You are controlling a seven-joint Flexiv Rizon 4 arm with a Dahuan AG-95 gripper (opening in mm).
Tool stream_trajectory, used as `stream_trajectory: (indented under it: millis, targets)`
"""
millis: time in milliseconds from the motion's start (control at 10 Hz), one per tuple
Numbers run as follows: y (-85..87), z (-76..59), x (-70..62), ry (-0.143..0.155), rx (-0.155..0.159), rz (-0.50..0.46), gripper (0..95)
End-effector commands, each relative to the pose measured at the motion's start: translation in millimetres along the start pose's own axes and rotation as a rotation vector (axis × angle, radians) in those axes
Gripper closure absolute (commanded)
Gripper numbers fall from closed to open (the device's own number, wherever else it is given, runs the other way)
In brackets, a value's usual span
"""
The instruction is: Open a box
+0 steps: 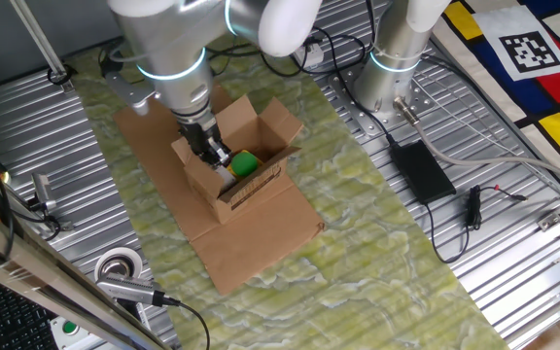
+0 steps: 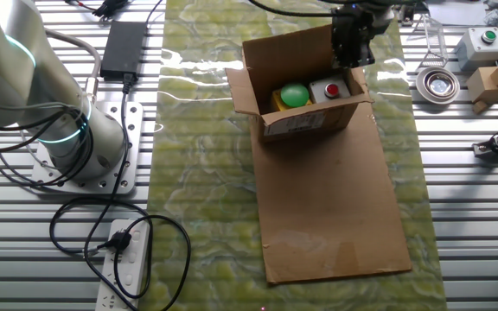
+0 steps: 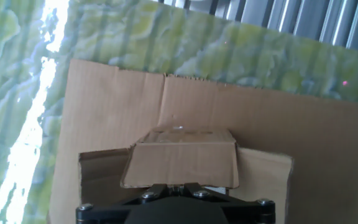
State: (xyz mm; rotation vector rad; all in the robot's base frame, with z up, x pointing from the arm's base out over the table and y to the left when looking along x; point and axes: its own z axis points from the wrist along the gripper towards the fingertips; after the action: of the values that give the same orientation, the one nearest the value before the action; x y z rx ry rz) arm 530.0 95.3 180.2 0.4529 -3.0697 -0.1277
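Observation:
The box [image 1: 244,173] is a small brown carton standing on a flat cardboard sheet, with its top flaps spread open. In the other fixed view the box [image 2: 308,121] holds a green ball [image 2: 295,95] and a grey unit with a red button [image 2: 329,89]. My gripper [image 1: 214,153] reaches down at the box's side edge and also shows in the other fixed view [image 2: 351,53]. In the hand view one flap [image 3: 182,158] stands right in front of my fingertips, and the fingers are closed together on its edge.
A large flat cardboard sheet [image 2: 335,207] lies under the box on a green mat [image 2: 206,173]. A tape roll [image 2: 439,82], a small cardboard block [image 2: 488,82] and a button box [image 2: 487,43] sit to one side. A black power adapter [image 1: 421,170] and cables lie by the arm base [image 1: 392,68].

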Motion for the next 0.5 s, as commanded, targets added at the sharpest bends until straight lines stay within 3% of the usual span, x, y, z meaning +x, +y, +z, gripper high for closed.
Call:
stream_trajectory:
  millis: [100, 300, 500]
  targets:
    - [-0.6, 0.4, 0.0, 0.021, 0.011, 0.007, 95.0]
    - [-1.0, 0.6, 0.6, 0.055, 0.044, -0.009, 95.0]
    - [-1.0, 0.6, 0.6, 0.055, 0.046, -0.030, 95.0]
